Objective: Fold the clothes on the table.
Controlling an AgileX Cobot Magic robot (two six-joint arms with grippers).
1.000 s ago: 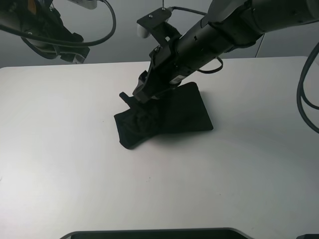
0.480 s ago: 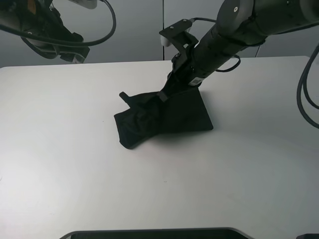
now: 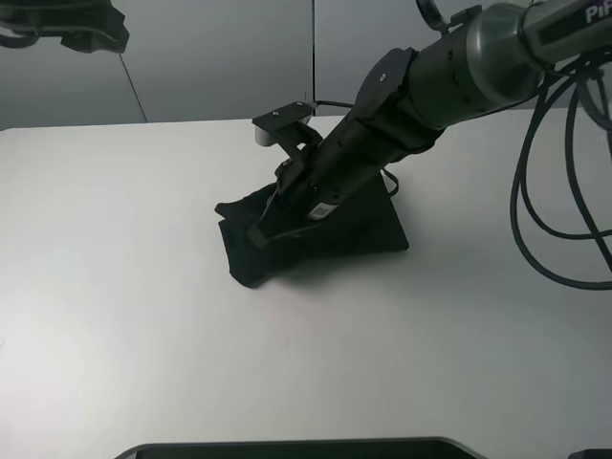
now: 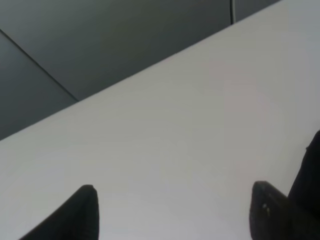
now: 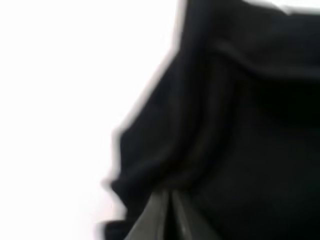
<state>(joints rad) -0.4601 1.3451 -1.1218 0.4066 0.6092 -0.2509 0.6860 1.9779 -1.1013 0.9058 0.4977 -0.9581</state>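
A black garment (image 3: 368, 225) lies partly folded in the middle of the white table (image 3: 134, 316). My right gripper (image 3: 260, 235) reaches across it from the right and is down at its crumpled left part. In the right wrist view the fingers (image 5: 167, 210) are pressed together on a fold of the black garment (image 5: 240, 125). My left gripper (image 4: 175, 210) is open and empty above bare table, its fingertips (image 4: 85, 210) wide apart. The left arm (image 3: 67, 24) hangs high at the far left corner, well away from the garment.
The right arm's cables (image 3: 555, 239) loop over the table's right side. A dark edge (image 3: 287, 448) runs along the table's near side. A grey wall stands behind the table.
My right gripper swung right, then came down and left onto the garment's crumpled left part. The garment's left flap shifted down-left. The left arm rose further out of view.
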